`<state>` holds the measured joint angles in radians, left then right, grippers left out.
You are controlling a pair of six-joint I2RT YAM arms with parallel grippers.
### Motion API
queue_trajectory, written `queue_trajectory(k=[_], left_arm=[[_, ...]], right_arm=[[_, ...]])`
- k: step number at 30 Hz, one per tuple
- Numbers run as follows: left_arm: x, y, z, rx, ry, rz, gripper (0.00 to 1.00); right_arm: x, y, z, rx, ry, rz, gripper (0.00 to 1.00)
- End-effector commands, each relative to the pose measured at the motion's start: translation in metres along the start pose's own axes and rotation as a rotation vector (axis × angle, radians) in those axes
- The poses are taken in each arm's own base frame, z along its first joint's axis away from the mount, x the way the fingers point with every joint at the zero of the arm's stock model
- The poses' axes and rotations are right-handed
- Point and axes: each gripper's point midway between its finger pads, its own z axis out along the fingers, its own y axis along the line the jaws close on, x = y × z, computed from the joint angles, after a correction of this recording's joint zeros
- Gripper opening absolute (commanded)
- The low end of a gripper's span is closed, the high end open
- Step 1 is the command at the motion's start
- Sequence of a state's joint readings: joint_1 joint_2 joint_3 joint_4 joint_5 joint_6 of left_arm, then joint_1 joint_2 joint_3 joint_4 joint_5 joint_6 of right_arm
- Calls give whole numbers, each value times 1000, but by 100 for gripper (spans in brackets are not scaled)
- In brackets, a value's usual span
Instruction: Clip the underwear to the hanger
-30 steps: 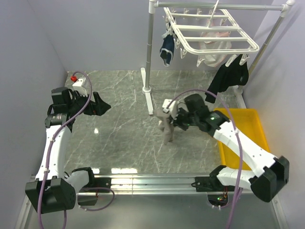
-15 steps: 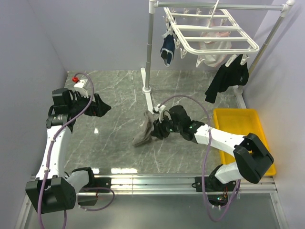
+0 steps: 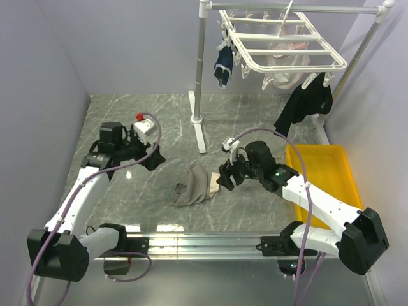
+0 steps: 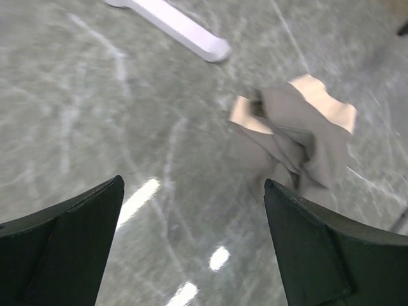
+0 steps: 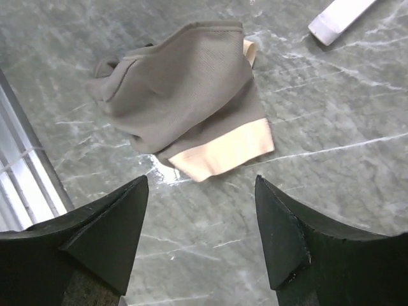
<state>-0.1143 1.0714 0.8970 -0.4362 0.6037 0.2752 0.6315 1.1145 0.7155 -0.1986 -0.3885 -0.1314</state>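
Note:
The underwear [image 3: 194, 186] lies crumpled on the marble table, taupe with a beige waistband. In the right wrist view the underwear [image 5: 185, 89] is flat on the table just beyond my open fingers, held by nothing. My right gripper [image 3: 224, 178] hovers right beside it on its right, and my right gripper [image 5: 201, 180] has nothing between its jaws. My left gripper [image 3: 155, 159] stands wide open to the left of the cloth; in the left wrist view the underwear [image 4: 299, 134] lies ahead and to the right of my left gripper [image 4: 192, 183]. The white hanger [image 3: 280, 44] hangs at the back right.
A grey pole stand [image 3: 199, 83] rises behind the underwear, its white foot [image 4: 185, 32] on the table. Navy briefs [image 3: 224, 67] and a black garment [image 3: 306, 105] hang from the hanger's clips. A yellow tray [image 3: 325, 172] sits at the right edge.
My right gripper has opened and let go of the underwear, which dropped in a heap onto the table. The left arm has swung in from the far left toward the cloth.

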Motion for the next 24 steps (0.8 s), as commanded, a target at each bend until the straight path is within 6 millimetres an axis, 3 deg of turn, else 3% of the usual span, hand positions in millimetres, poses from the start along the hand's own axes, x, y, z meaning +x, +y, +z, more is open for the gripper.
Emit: queue_trajectory(k=[1, 2, 3, 5, 7, 8, 9, 12, 16, 20, 22, 24], left_arm=[[9, -26, 22, 90, 29, 4, 96], [9, -32, 31, 111, 39, -6, 96], [5, -51, 39, 162, 43, -18, 97], [1, -66, 50, 209, 54, -36, 97], [-3, -77, 66, 253, 83, -77, 97], [-3, -78, 71, 259, 99, -93, 97], [1, -81, 83, 272, 137, -117, 97], [9, -91, 102, 332, 203, -161, 95], [15, -101, 120, 380, 253, -200, 90], [34, -115, 134, 422, 345, -205, 74], [37, -132, 135, 469, 369, -175, 66], [38, -151, 133, 514, 386, -137, 48]], right_arm=[[4, 2, -8, -5, 48, 98, 75], [8, -3, -8, 3, 51, 171, 75], [13, -7, -7, 8, 60, 204, 74], [29, -14, -6, 5, 90, 311, 74], [43, -34, -13, 45, 113, 435, 75], [44, -36, -15, 38, 111, 480, 75], [45, -55, -24, 77, 85, 531, 75], [39, -76, -40, 127, 50, 573, 76], [32, -91, -55, 172, 27, 578, 76], [30, -101, -64, 204, 20, 570, 76], [32, -106, -67, 220, 31, 571, 76], [32, -111, -71, 234, 34, 575, 76]])
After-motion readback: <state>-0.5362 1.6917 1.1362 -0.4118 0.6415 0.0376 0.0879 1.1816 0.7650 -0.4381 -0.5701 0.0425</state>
